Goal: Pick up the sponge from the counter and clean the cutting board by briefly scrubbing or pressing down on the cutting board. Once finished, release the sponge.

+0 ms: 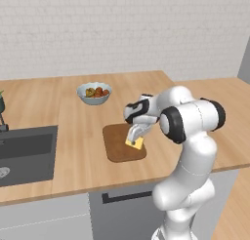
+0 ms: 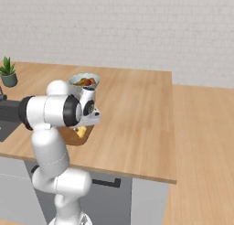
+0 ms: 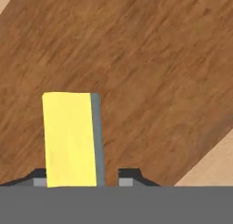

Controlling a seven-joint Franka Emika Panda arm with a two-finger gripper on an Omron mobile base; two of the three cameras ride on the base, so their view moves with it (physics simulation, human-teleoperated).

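The pincer (image 1: 135,138) is closed on the sponge (image 1: 136,143), yellow body showing with its grey-green face along one edge; the sponge hangs over the right part of the cutting board (image 1: 117,147), seemingly pressed on it; the board lies on the tan surface (image 1: 78,146) near its front edge; a fruit bowl (image 1: 94,93) sits farther back.

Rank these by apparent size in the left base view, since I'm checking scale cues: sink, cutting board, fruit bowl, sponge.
1. sink, cut off at the frame edge
2. cutting board
3. fruit bowl, though it sits farther back
4. sponge, held in the hand
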